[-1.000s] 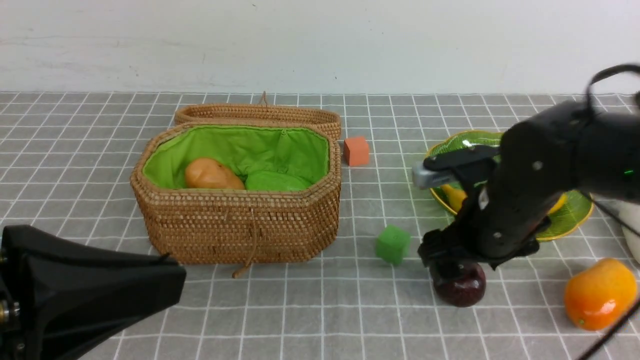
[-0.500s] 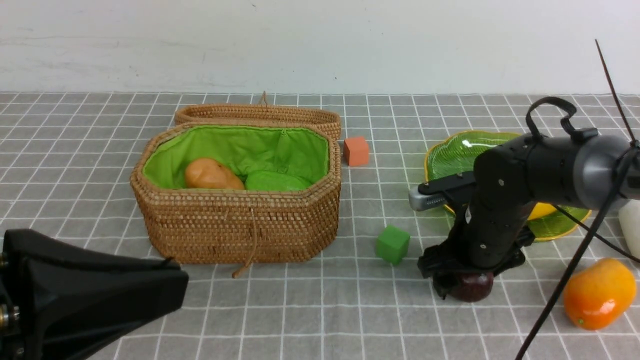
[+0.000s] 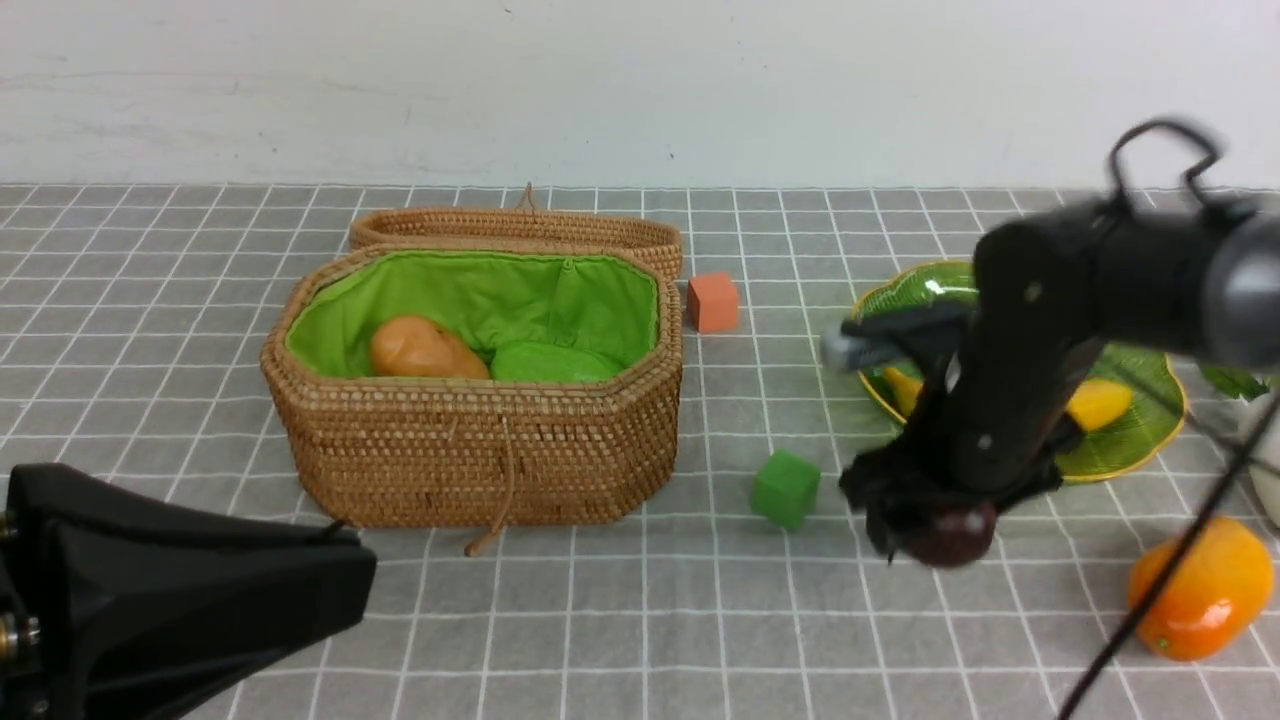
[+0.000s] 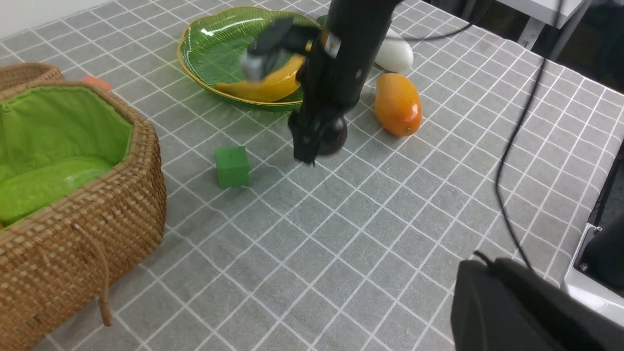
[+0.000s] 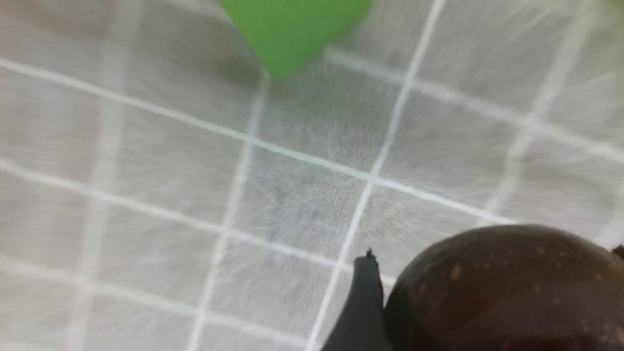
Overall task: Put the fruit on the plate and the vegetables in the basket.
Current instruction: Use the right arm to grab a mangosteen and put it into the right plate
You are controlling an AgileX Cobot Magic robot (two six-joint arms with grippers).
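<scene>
My right gripper (image 3: 925, 525) is shut on the dark plum (image 3: 950, 532) and holds it just above the table, in front of the green plate (image 3: 1150, 425). The plum shows in the lower right corner of the right wrist view (image 5: 502, 287) between the fingertips. The banana (image 3: 1095, 405) lies on the plate. The orange mango (image 3: 1200, 590) lies on the table at the right. The white radish (image 4: 395, 53) lies beside the plate. The potato (image 3: 420, 350) and green gourd (image 3: 555, 362) lie in the open basket (image 3: 480, 450). The eggplant is out of view. My left gripper (image 3: 180, 590) hangs high above the table at the near left.
A small green cube (image 3: 786, 488) sits left of the held plum. A small orange cube (image 3: 712, 302) sits behind the basket's right end. The basket lid (image 3: 520, 225) lies open at the back. Cables hang beside the right arm.
My right gripper came down around the plum, shut on it and lifted it off the table. The left arm has not moved.
</scene>
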